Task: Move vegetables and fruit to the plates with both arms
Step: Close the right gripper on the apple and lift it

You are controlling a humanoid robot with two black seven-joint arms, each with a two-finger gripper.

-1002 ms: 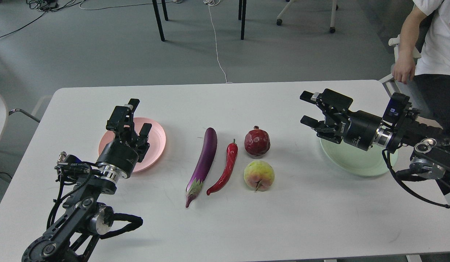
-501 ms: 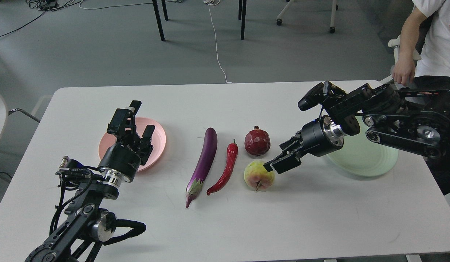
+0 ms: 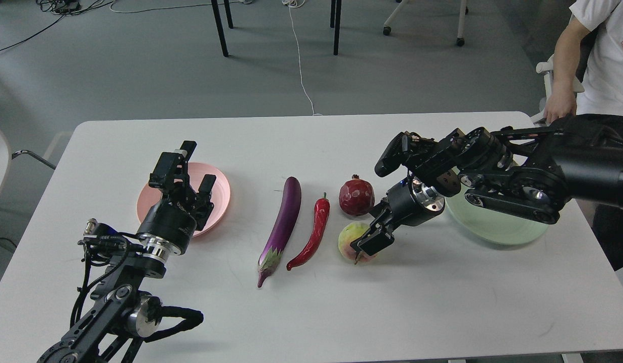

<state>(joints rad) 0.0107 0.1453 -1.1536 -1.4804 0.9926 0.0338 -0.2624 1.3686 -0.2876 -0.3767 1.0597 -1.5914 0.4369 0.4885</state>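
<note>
Two black pincers: left (image 3: 186, 169) wide, right (image 3: 370, 238) spread over round apple (image 3: 349, 240).

One head view looks forward and down onto the white table (image 3: 311, 312) from near.

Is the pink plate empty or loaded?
Empty. The pink plate shows bare surface; the left gripper overlaps it, hiding part.
</note>
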